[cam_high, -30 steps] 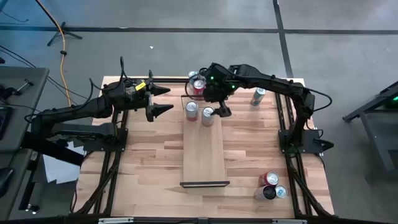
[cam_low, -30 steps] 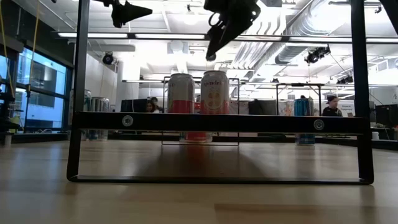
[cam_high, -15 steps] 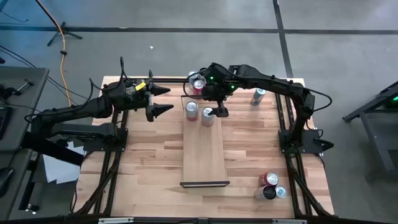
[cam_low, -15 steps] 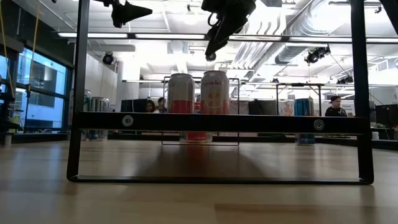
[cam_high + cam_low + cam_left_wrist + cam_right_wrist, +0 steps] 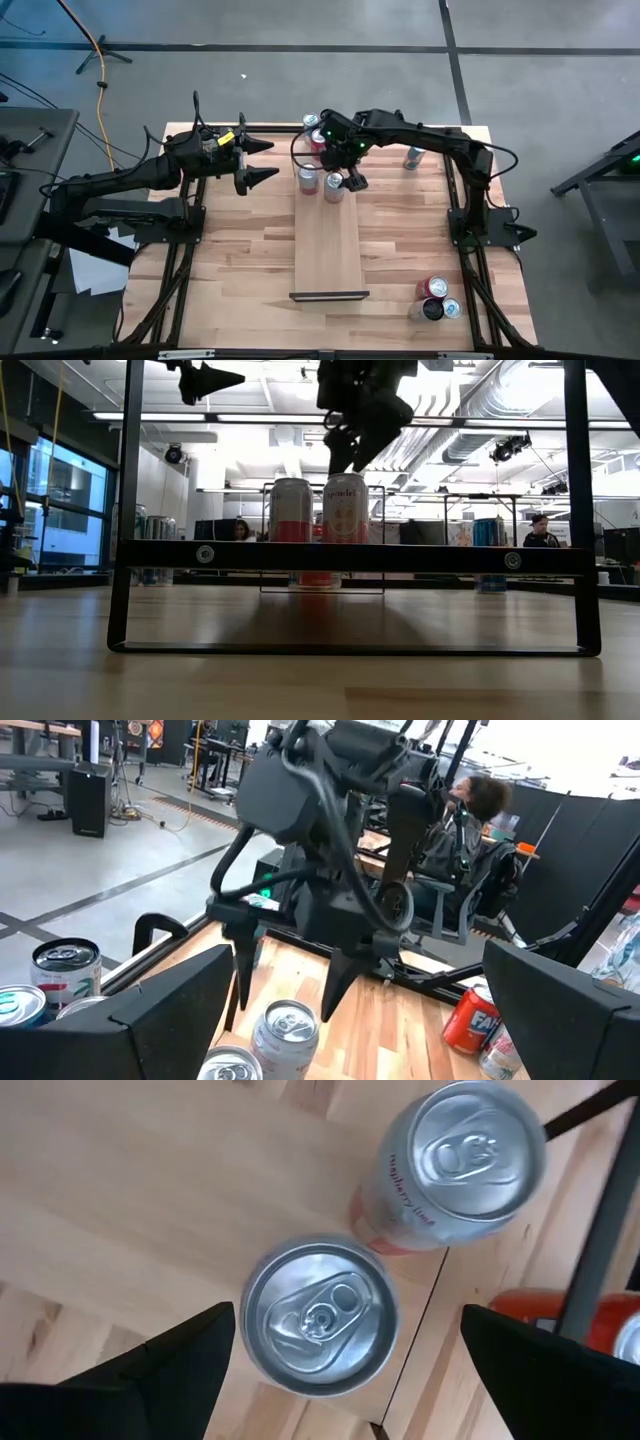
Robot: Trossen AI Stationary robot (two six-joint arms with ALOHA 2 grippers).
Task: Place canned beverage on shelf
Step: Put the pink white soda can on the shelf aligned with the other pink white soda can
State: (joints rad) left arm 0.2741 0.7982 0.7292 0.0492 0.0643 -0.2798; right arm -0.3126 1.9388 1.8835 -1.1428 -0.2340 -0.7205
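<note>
Fingers of the right gripper [image 5: 345, 172] hang spread wide, empty, straight above one of two cans [image 5: 318, 1314] standing side by side at the far end of the shelf [image 5: 328, 250]. Off beside the shelf, the left gripper [image 5: 258, 161] waits, fingers wide, above the surface [image 5: 240, 270].

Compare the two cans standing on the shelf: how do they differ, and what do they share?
The pink can stands directly beneath the right gripper, whose jaws are open; the red-banded can has nothing above it. In the high view the red-banded can sits nearer the shelf's left edge, the pink can nearer its right edge. Both stand upright, unopened, at the shelf's far end.
</note>
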